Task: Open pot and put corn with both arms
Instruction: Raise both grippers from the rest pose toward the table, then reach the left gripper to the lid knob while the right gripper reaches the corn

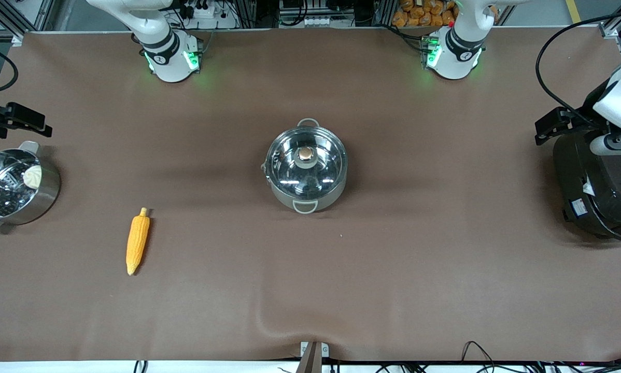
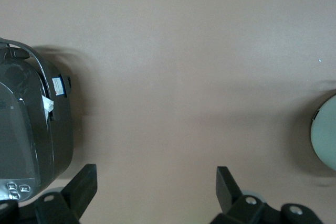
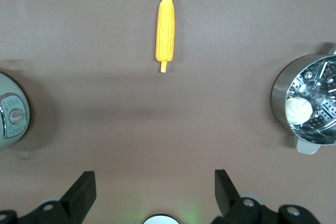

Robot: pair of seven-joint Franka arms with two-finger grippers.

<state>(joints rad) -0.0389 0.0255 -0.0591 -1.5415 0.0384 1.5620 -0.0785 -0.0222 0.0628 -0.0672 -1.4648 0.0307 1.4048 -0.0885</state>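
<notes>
**Both grippers spread wide and empty, pot closed, corn on the table**

From my station I see the pot point(image 1: 307, 171) at the middle of the table, with its glass lid point(image 1: 306, 163) on it and the copper knob point(image 1: 305, 153) on top. The corn point(image 1: 137, 240) lies flat on the brown cloth, toward the right arm's end of the table and nearer to the front camera than the pot, well apart from it. Its pale stem end points toward the robots' bases.

The left gripper point(image 2: 156, 192) hangs up in the air over bare cloth, just beside the black rice cooker point(image 1: 598, 189). Its fingers point(image 2: 82, 186) are far apart and hold nothing.

The right gripper point(image 3: 155, 195) is also up in the air, over the cloth near the steamer pot point(image 1: 11, 187) with the white bun point(image 1: 32, 176). Its fingers point(image 3: 81, 191) are equally far apart and touch nothing.
</notes>
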